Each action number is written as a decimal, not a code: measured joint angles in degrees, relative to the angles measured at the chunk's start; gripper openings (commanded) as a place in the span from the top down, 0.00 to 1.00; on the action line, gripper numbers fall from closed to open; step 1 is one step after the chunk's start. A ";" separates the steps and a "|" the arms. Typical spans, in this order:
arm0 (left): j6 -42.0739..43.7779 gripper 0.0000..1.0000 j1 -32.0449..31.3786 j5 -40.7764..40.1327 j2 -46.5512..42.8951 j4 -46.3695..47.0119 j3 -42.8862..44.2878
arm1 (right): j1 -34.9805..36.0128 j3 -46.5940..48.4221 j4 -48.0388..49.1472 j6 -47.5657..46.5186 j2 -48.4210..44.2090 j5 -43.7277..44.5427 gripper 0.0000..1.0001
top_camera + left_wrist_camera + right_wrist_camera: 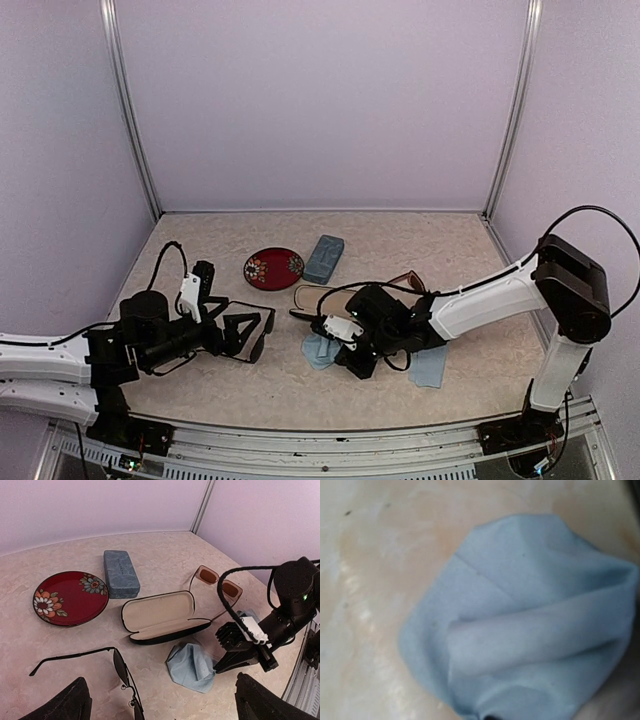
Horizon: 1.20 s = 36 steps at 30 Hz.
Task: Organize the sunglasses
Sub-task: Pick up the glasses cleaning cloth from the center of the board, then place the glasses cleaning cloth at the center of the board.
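The thin black-framed sunglasses (pixel 121 669) lie open on the table between my left gripper's (pixel 160 700) wide-open fingers, just in front of it (pixel 243 332). The reddish-brown sunglasses (pixel 218 584) lie behind my right arm (pixel 408 283). My right gripper (pixel 338 350) points down, shut on the bunched edge of a light blue cloth (pixel 192 666). That cloth (pixel 520 615) fills the right wrist view and hides the fingers. An open black case (pixel 160 616) with a beige lining lies between the two pairs.
A red flowered plate (pixel 273 267) and a closed blue-grey case (pixel 323 258) sit at the back. A second blue cloth (pixel 430 365) lies under the right forearm. Pale walls and metal posts close in the table.
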 measured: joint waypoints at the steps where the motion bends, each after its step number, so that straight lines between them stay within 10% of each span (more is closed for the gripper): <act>1: 0.37 0.02 -0.81 -0.50 0.85 0.17 0.02 | -0.04 -0.50 -0.02 0.20 -0.63 -0.37 1.00; 36: 16.98 0.19 -20.22 0.98 50.31 3.72 24.50 | -13.09 -18.40 4.98 34.49 -27.36 -14.82 1.00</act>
